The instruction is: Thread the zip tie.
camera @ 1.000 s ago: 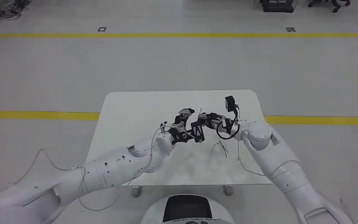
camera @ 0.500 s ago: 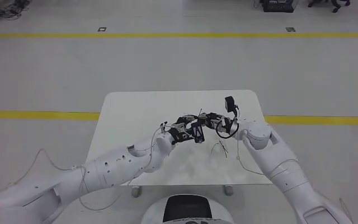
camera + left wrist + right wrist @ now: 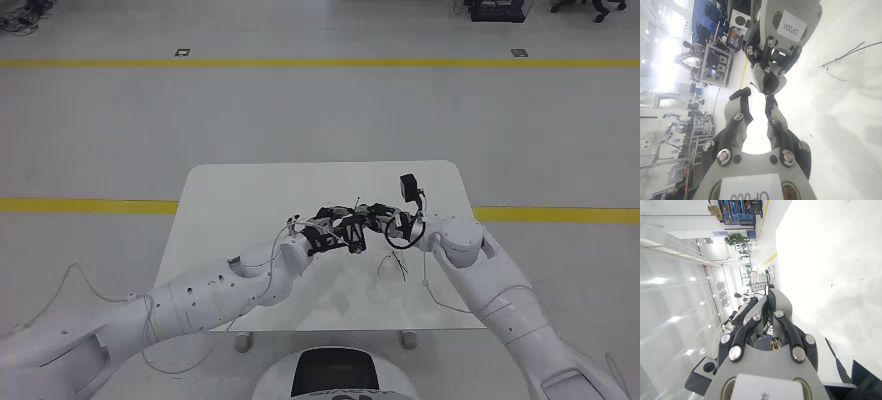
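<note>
White counter (image 3: 230, 200), two hands tip to tip above it.
Fingers of the left hand (image 3: 757, 98) stand apart; the right hand (image 3: 769, 88) pinches a thin zip tie (image 3: 752, 84); spare ties (image 3: 845, 54) lie nearby.

We are looking down on a white table (image 3: 230, 190) standing on a pale grey floor (image 3: 320, 110), with two castors (image 3: 243, 342) showing under its six o'clock edge. One yellow line (image 3: 90, 206) is crossing the floor from nine to three o'clock, passing beneath the table. A second yellow line (image 3: 300, 63) is running parallel farther toward twelve. Two small dark floor plates (image 3: 182, 52) are sitting just beyond it, at eleven and one o'clock. In the right wrist view, a potted plant (image 3: 734, 239) is standing near blue racks (image 3: 738, 211).
</note>
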